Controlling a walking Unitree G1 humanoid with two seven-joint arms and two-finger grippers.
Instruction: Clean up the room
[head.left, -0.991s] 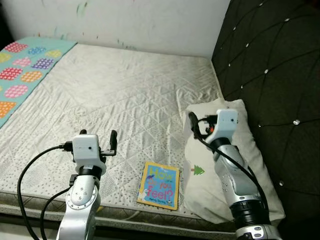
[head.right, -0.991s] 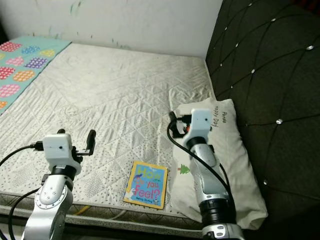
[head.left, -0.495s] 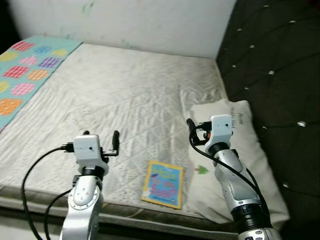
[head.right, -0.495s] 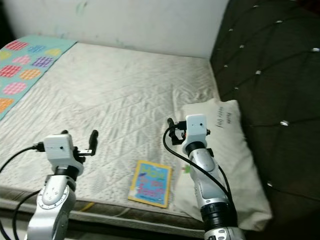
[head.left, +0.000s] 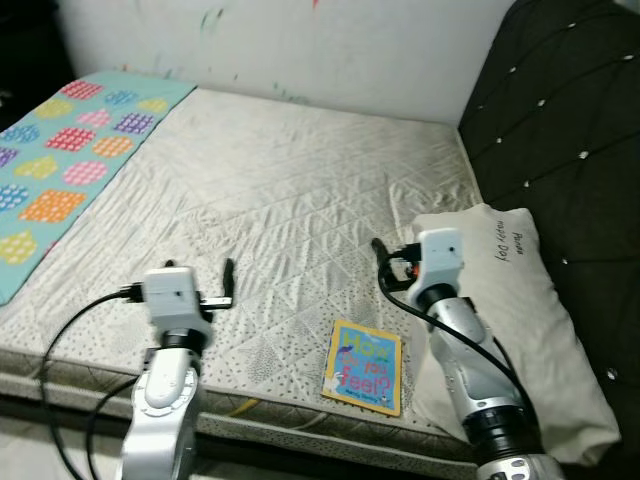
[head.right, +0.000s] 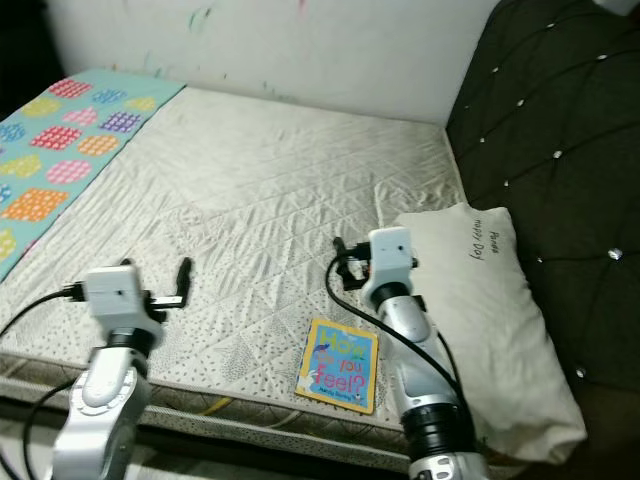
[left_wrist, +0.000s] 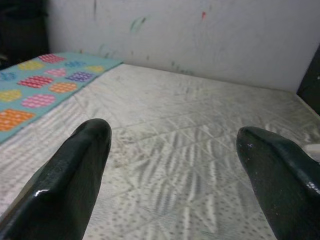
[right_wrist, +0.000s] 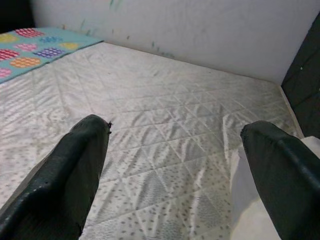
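I see a colourful book (head.left: 364, 368) lying flat near the front edge of the bare mattress (head.left: 300, 200), just beside a white pillow (head.left: 530, 320) at the dark headboard (head.left: 570, 130). My left gripper (left_wrist: 175, 165) and right gripper (right_wrist: 175, 165) both hover above the mattress, fingers apart and holding nothing.

- The book (head.right: 338, 366), lying near the front edge of the mattress (head.right: 270, 200), has a cover title reading "How … you feel?"; the small middle word is too blurred to read.
- The pillow (head.right: 490, 310) at the headboard edge carries dark handwritten writing, which reads in part "Happy Day".
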